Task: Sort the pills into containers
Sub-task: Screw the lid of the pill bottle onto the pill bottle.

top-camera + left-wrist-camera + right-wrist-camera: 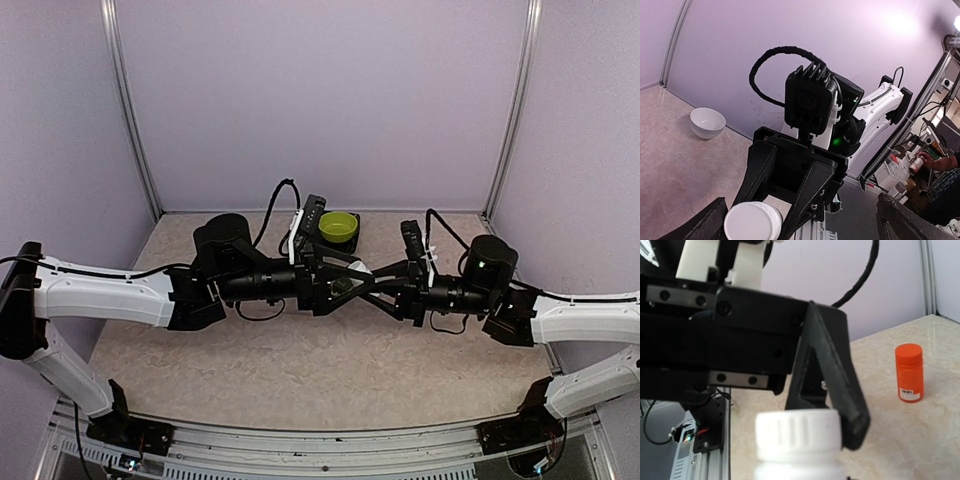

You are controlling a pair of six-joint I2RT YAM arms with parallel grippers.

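My arms meet over the middle of the table, wrists level, fingertips overlapping. My right gripper (765, 212) is clamped on a white-capped bottle (797, 437). Seen from my left wrist, its two black fingers converge on either side of the cap, whose round top faces that camera.

My left gripper (352, 278) stands wide open, with my own left fingers (705, 222) far apart in the bottom corners of that view. From my right wrist I see one of those left fingers reaching toward the camera. It passes the cap at its 3 o'clock side, its tip right against the ribbed edge; I cannot tell whether it presses on it. The other left finger is out of that frame.

A green bowl (338, 228) sits at 12 o'clock from the meeting point, just beyond my wrists, near the back wall. An orange bottle (909, 372) stands upright on the table at 2 o'clock from the cap in the right wrist view, well apart. A white bowl (707, 122) rests on the table at 10 o'clock from the cap in the left wrist view, close to the wall.

Seen from above, my arms cover the table's middle. No pills are in sight.
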